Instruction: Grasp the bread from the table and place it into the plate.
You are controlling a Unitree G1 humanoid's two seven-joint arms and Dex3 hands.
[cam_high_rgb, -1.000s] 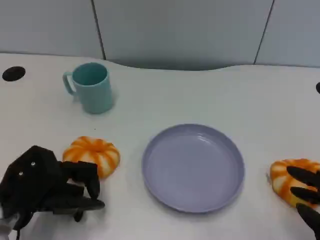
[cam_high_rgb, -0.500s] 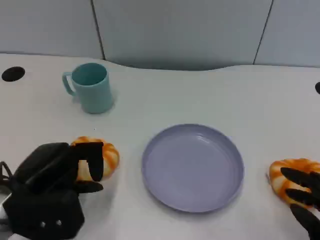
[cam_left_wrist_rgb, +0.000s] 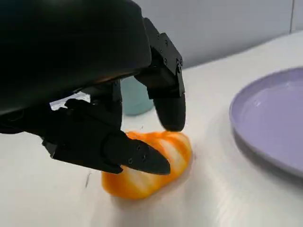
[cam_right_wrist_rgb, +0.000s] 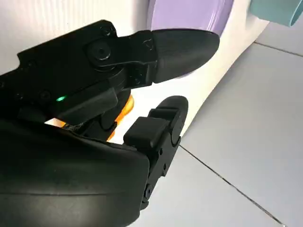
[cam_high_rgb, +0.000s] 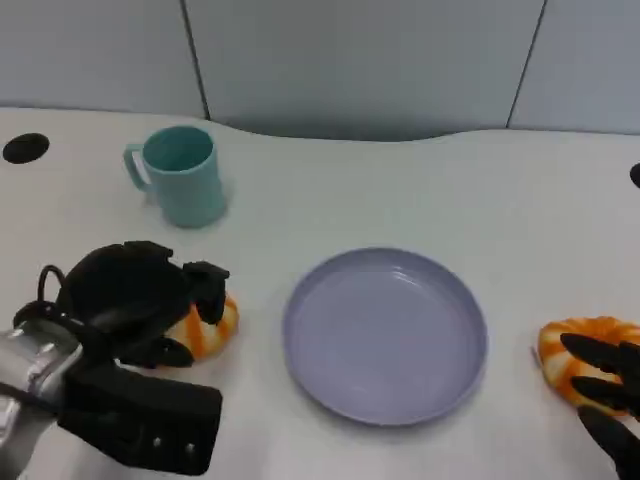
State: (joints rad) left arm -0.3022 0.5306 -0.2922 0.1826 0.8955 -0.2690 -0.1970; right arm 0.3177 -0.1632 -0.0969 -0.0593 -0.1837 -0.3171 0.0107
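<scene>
left hand over the bread, plate not yet loaded

nearest to us in the head view, the left hand sits above the left bread, covering most of it. in the left wrist view its fingers are spread around the orange loaf, one low alongside it and another arched over its top. we see a gap between the upper finger and the crust, so we judge the hand as cupped around the bread and not clamped on it. the bread rests on the table, just beside the plate's left rim.

at the lower right, the right hand lies with fingers apart, their tips over a second bread near the table edge. the right wrist view shows the fingers separated with orange visible between them; we cannot tell whether they press on it.

progress: the purple plate holds nothing. we judge the task to be at the grasp step; closing, lifting, carrying and releasing are all outstanding.

orientation: the left bread is a rounded, striped bun lying flat. in the left wrist view it reads slightly elongated, its long axis running roughly from the hand toward the plate; we treat this as approximate, since the hand hides part of it.

furthest back, a teal mug stands upright, well apart from the plate.
</scene>
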